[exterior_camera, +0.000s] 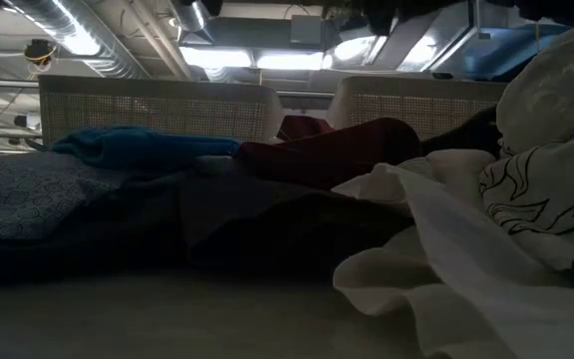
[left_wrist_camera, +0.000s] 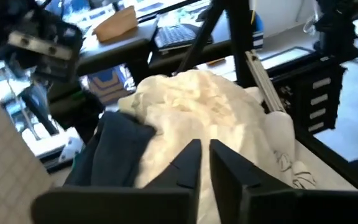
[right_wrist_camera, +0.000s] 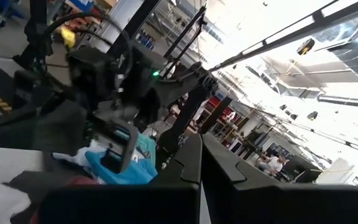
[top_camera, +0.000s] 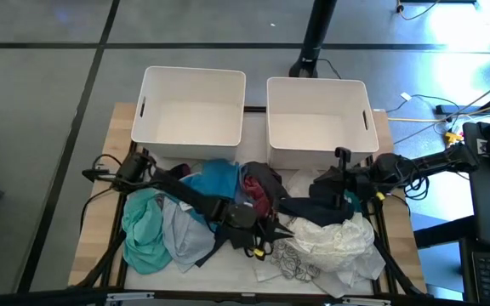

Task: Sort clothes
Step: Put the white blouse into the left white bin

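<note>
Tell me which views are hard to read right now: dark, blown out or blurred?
Low view: dim foreground, with bright ceiling lights behind the dark red garment. Right wrist view: motion-blurred, windows blown out. Left wrist view: soft, though the white garment reads. High view: evenly lit, with glare on the floor at upper right.

Black garment [top_camera: 330, 189] perhaps under right arm

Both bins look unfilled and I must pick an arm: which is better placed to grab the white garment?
Left, probably. The left gripper sits at the edge of the white garment, jaws nearly shut and pointing at it in its wrist view. The right gripper hovers over the black garment instead.
</note>
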Motion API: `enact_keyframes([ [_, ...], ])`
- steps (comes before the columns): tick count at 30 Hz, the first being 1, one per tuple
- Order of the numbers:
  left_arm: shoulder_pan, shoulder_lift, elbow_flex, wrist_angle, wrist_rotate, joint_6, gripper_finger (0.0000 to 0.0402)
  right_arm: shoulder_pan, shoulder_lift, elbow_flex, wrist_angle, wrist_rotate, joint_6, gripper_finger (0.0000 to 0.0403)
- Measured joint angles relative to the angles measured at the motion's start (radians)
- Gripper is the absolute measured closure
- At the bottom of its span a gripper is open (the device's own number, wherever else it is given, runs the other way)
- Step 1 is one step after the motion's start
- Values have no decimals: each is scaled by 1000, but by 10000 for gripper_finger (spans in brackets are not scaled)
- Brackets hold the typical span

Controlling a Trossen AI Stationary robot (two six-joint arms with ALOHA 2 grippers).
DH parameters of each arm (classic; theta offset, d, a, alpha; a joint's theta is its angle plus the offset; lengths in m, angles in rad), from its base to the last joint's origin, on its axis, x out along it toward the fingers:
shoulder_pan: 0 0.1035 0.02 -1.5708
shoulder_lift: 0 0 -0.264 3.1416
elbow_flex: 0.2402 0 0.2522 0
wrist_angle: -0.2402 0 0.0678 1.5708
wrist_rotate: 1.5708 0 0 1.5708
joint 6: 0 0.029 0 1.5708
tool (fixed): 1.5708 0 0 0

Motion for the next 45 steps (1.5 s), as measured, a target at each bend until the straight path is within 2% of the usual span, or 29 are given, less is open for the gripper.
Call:
enact_keyframes([
  [9, -7, 0, 0, -6, 2, -94, 222, 0, 23, 0, 108, 0, -55, 395],
  [14, -7, 16, 28, -31, 1, -138, 175, 0, 23, 0, 121, 0, -56, 395],
  [23, 0, 135, 246, -253, 2, -155, 164, 1, 23, 0, 106, -1, -54, 395],
  [34, 6, 154, 254, -305, 1, -166, 164, 0, 23, 0, 95, -16, -59, 395],
  [45, 38, 245, 253, -216, -63, -104, 164, 0, 23, 0, 90, -16, -77, 395],
])
